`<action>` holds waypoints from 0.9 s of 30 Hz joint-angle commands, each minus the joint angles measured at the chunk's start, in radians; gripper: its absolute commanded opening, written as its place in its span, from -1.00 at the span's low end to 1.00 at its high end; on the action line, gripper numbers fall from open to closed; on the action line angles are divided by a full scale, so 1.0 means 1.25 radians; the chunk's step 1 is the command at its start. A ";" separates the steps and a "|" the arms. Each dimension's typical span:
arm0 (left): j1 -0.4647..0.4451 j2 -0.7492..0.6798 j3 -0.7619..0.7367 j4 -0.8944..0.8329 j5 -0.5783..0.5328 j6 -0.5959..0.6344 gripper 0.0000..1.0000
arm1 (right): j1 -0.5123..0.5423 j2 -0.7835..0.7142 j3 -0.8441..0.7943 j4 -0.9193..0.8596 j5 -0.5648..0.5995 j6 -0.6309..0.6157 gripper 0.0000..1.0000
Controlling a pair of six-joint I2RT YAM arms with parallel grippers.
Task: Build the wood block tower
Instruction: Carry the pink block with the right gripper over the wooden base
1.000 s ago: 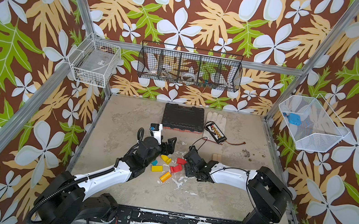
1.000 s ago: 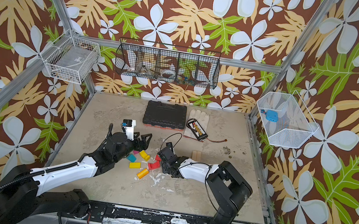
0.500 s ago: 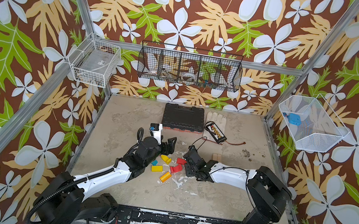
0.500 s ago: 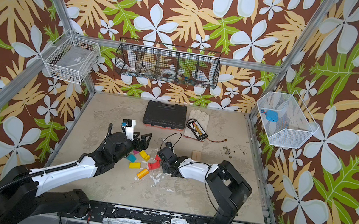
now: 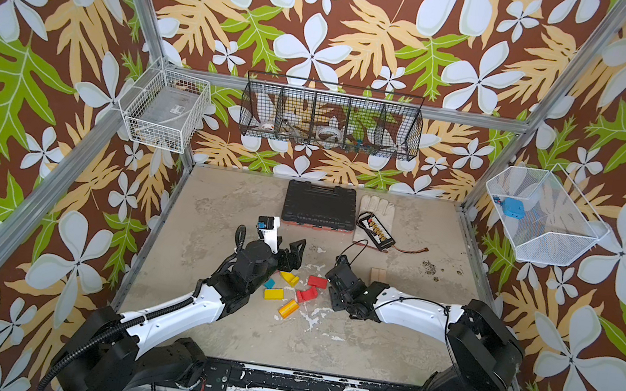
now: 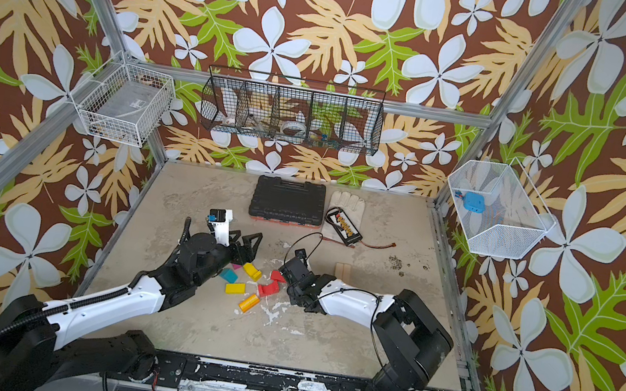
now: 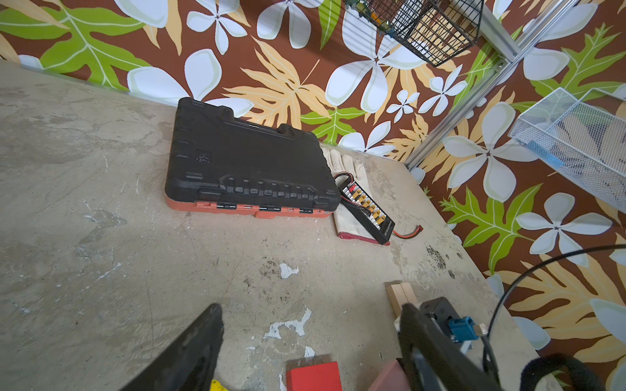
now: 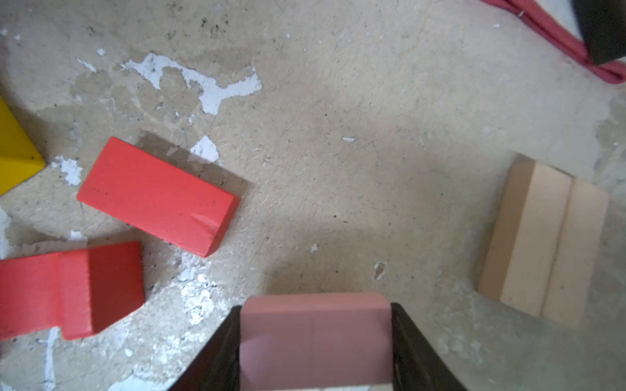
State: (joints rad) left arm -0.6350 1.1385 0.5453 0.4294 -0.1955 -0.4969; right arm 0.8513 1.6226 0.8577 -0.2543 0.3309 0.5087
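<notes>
tower not begun: wood blocks (image 5: 273,293) lying loose on worktop (image 5: 386,342), right fingers (image 8: 220,355) pinching pink block (image 8: 315,338) at three o'clock, left fingers (image 7: 196,342) hanging spread.

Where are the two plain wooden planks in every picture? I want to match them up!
In a top view: the tan planks lie side by side, right of the red brick.
In a top view: the tan planks are again right of the red brick.
Left wrist: the tan planks lie beyond the red brick, partly hidden.
Right wrist: the tan planks lie well apart from the red brick.
Shared landmark: the red brick, in all four.
</notes>
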 commanded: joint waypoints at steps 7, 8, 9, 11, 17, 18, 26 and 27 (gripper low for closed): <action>0.000 -0.026 -0.015 0.026 -0.042 -0.012 0.65 | -0.040 -0.043 0.115 -0.072 0.024 0.022 -0.24; 0.000 -0.031 -0.017 0.026 -0.047 -0.012 0.65 | -0.046 -0.047 0.121 -0.069 0.031 0.024 -0.24; 0.000 -0.033 -0.019 0.027 -0.049 -0.012 0.65 | -0.053 -0.051 0.122 -0.065 0.042 0.026 -0.25; 0.000 -0.038 -0.024 0.032 -0.049 -0.013 0.66 | -0.077 -0.063 0.108 -0.046 0.056 0.029 -0.27; 0.000 -0.040 -0.025 0.036 -0.046 -0.015 0.67 | -0.177 -0.112 0.036 -0.028 0.046 0.027 -0.29; 0.000 -0.040 -0.025 0.035 -0.046 -0.017 0.67 | -0.194 -0.122 0.023 -0.026 0.037 0.027 -0.29; 0.000 -0.033 -0.024 0.037 -0.043 -0.015 0.67 | -0.267 -0.137 -0.022 -0.005 -0.007 0.025 -0.28; 0.000 -0.031 -0.023 0.036 -0.043 -0.014 0.68 | -0.267 -0.130 -0.020 -0.006 -0.004 0.025 -0.29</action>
State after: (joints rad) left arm -0.6350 1.0958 0.5133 0.4461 -0.2390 -0.5186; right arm 0.5217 1.4467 0.8265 -0.2756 0.3286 0.5415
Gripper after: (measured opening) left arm 0.836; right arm 0.573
